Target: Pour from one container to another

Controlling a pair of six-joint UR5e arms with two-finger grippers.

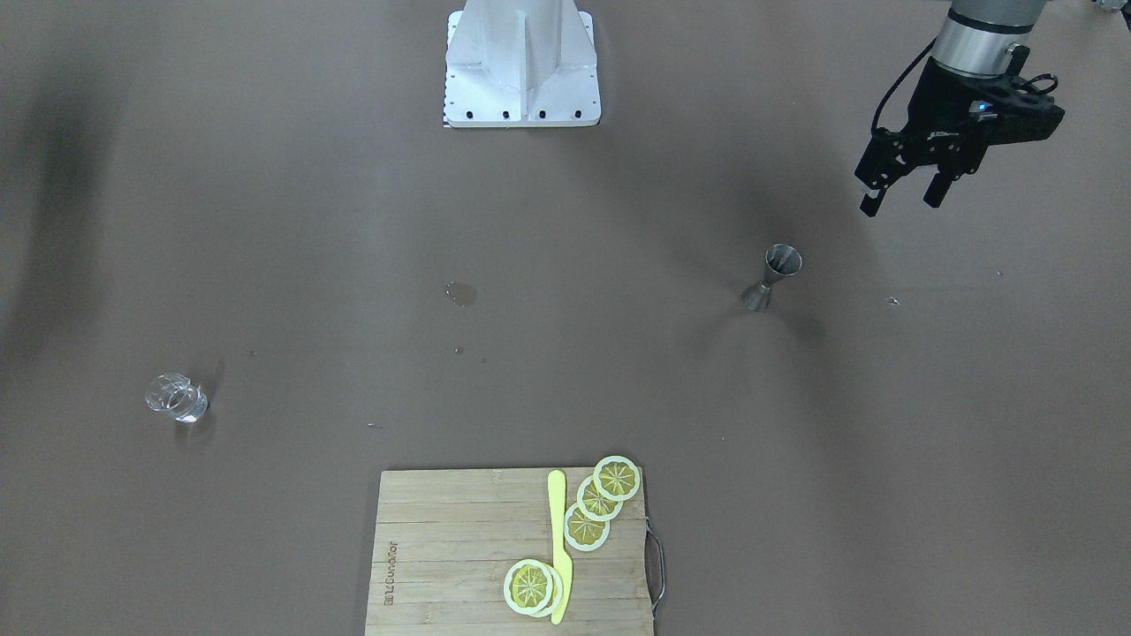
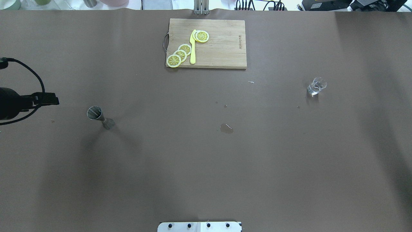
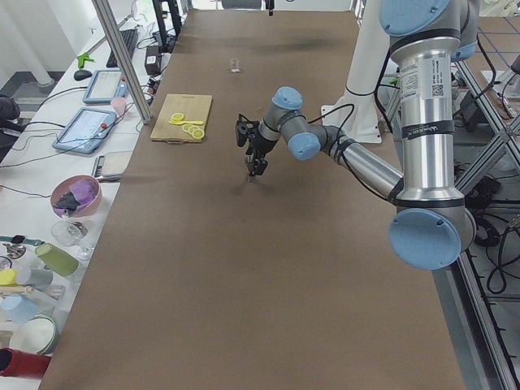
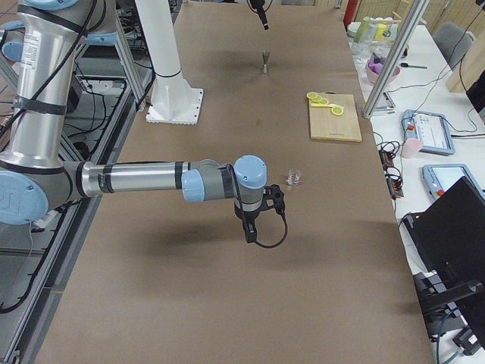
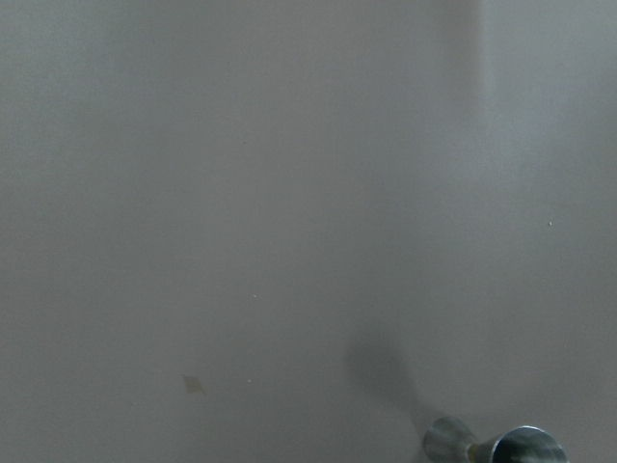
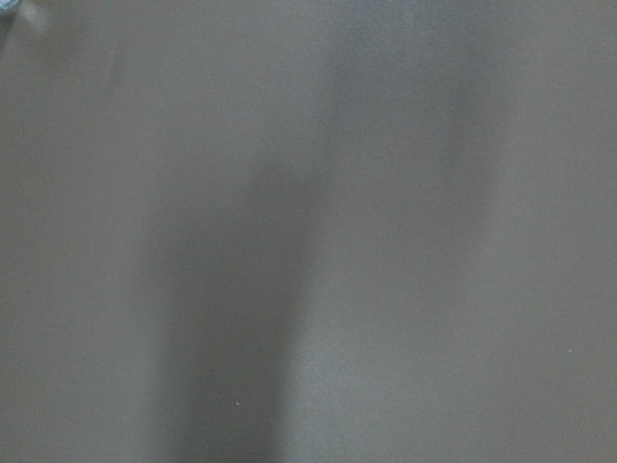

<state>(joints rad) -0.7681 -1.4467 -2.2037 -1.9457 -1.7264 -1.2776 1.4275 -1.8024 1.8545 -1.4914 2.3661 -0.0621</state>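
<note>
The clear glass cup (image 1: 177, 397) stands upright on the brown table, also seen in the overhead view (image 2: 316, 86) and beside the near arm (image 4: 294, 178). The steel jigger (image 1: 773, 278) stands upright on the other side of the table (image 2: 99, 117); its top shows at the bottom edge of the left wrist view (image 5: 494, 447). My left gripper (image 1: 901, 205) hangs open and empty above the table, apart from the jigger, toward the table's end. My right gripper (image 4: 252, 222) hovers near the cup without touching it. It is open.
A wooden cutting board (image 1: 442, 548) with lemon slices (image 1: 599, 499) and a yellow knife (image 1: 558, 543) lies at the operators' edge. A small wet patch (image 1: 460, 293) marks the middle of the table. The robot's white base (image 1: 521, 66) stands at the opposite edge.
</note>
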